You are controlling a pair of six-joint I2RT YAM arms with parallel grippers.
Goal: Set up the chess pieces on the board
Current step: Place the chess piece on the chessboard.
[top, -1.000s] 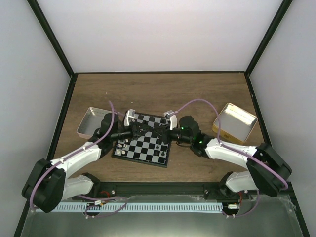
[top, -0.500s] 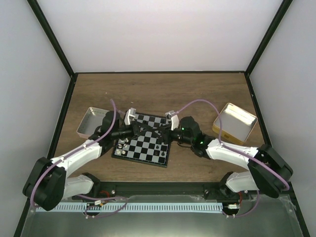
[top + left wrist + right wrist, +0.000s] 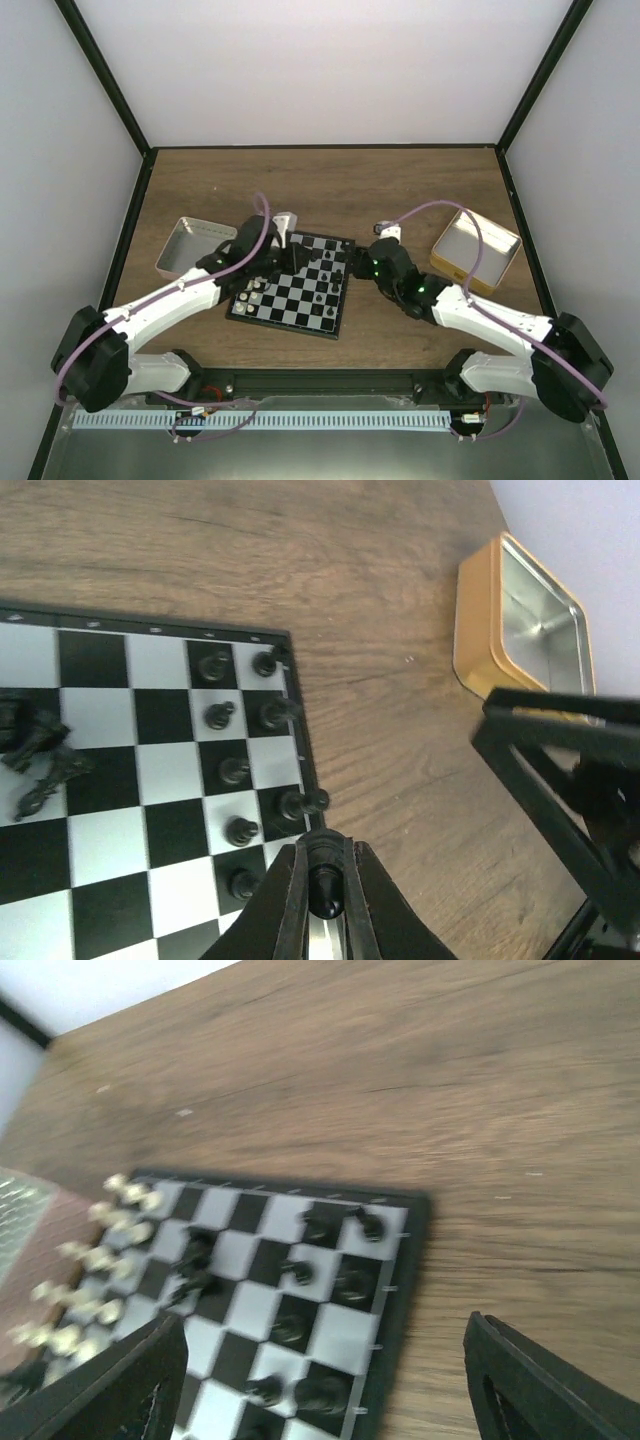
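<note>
- Pinkish metal, shallow and square, a tin [image 3: 183, 247] is sitting far left on the brown wooden table [image 3: 330, 185], close to the table's left edge, with the left arm passing just beside it.
- Left gripper [image 3: 322, 865] is reaching over the board from the left, its fingers clenched on one small black chess piece [image 3: 322, 888] and holding it just inside the board's right border.
- Small square black-and-white chessboard [image 3: 290, 300] with a thin black border is lying slightly skewed at mid-table. Cream chess pieces [image 3: 255, 292] are lining its left edge, black chess pieces [image 3: 262, 715] are standing in two files along its right edge, and a few tumbled black pieces [image 3: 40, 760] are lying mid-board.
- Right gripper [image 3: 322, 1360] is hanging just off the board's right edge, jaws spread wide and grasping nothing.
- Yellow-tan shallow metal tin [image 3: 500, 245] is resting far right, near the table's right edge. Bare wood is lying open between it and the board, and a broad strip is running free behind the board to the far edge.
</note>
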